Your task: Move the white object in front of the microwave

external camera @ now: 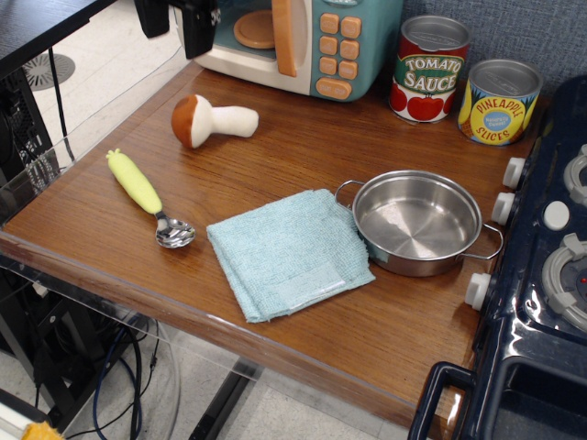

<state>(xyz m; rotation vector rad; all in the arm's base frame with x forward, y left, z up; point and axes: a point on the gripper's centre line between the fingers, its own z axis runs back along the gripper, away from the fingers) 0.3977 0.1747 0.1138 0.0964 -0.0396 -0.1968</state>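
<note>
Claw [176, 20] raised at top left, spread and empty. White object [213, 120] lying on tabletop [275, 156] below claw, near microwave [298, 41]. Pot [417, 222] empty, far right of claw.

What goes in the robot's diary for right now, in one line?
tool: raised, empty | mushroom: lying on table, in front of microwave | contact: none

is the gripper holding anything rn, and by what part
Nothing is held. The gripper is raised at the top edge, apart from the mushroom, which lies on its side on the table.
</note>
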